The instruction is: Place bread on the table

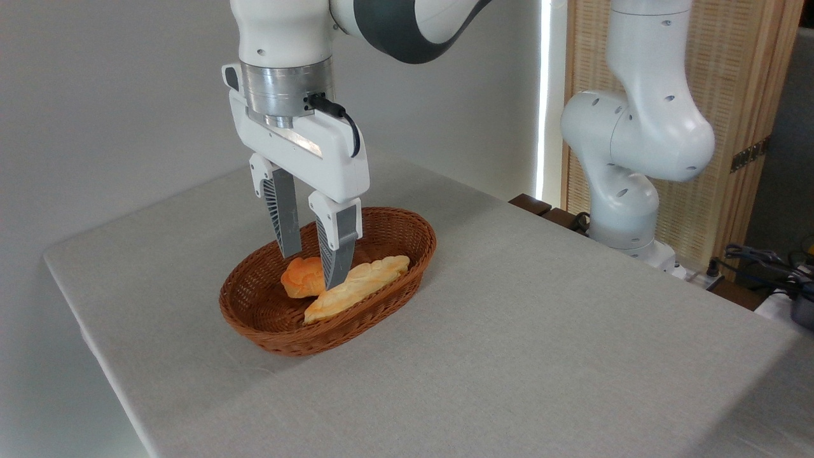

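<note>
The bread (pixel 301 278), a small round orange-brown bun, lies inside a brown wicker basket (pixel 267 318) on the grey cloth table (pixel 540 331). My gripper (pixel 313 270) hangs straight down over the basket, open, its two grey fingers (pixel 284 219) well above the bun. The near fingertip hides part of the bun and overlaps the pastry beside it. The fingers do not press on the bun.
A longer pale golden pastry (pixel 359 287) lies in the basket right of the bun, touching it. The arm's white base (pixel 626 191) stands at the table's far right edge, with cables (pixel 763 261) beyond it. Bare cloth spreads in front and right of the basket.
</note>
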